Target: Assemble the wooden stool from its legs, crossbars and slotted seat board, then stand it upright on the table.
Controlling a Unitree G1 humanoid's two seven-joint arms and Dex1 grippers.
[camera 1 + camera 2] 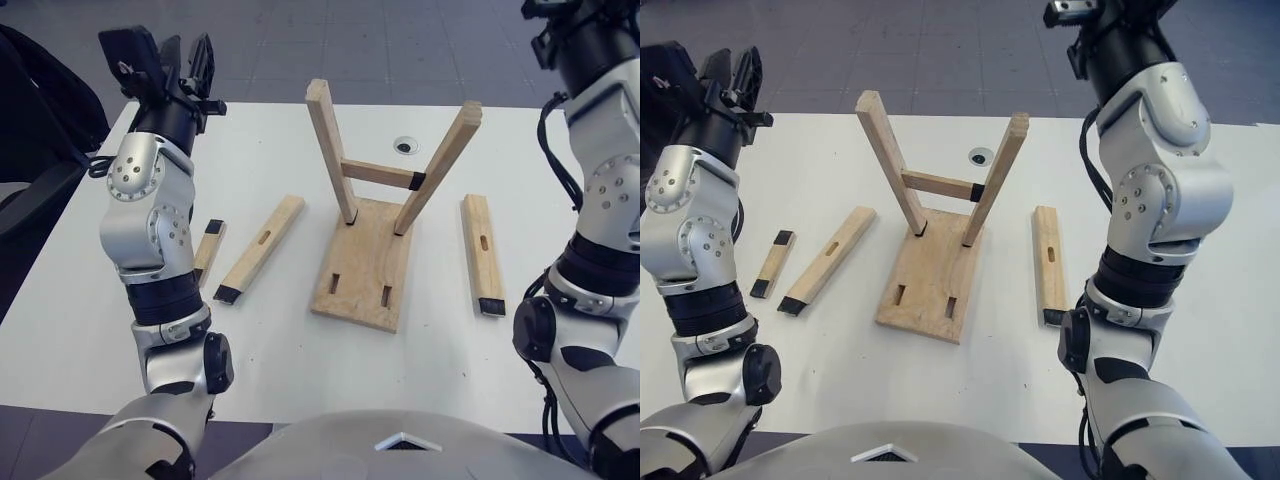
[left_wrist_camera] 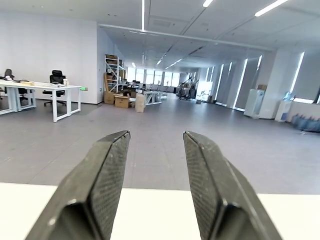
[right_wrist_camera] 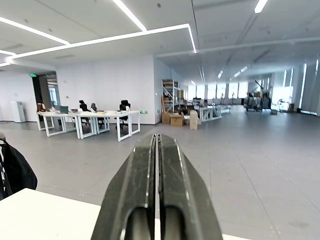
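One seat board (image 1: 365, 275) lies flat mid-surface (image 1: 280, 360), its long axis running from the near edge to the far edge, with two empty slots (image 1: 335, 283) at its near end. There are four legs. Two stand (image 1: 331, 150) in the board's far end, splaying apart as they rise, with one crossbar (image 1: 375, 174) joining them. One loose leg (image 1: 262, 247) lies left of the board, angled, black tip nearer. The other loose leg (image 1: 481, 252) lies right of the board, pointing near to far. A second, short crossbar (image 1: 209, 250) lies just left of the left loose leg.

The left gripper (image 2: 155, 135) hangs over the surface's far left corner, fingers apart and empty. The right gripper (image 3: 156, 137) is raised over the far right side, fingers pressed together on nothing.
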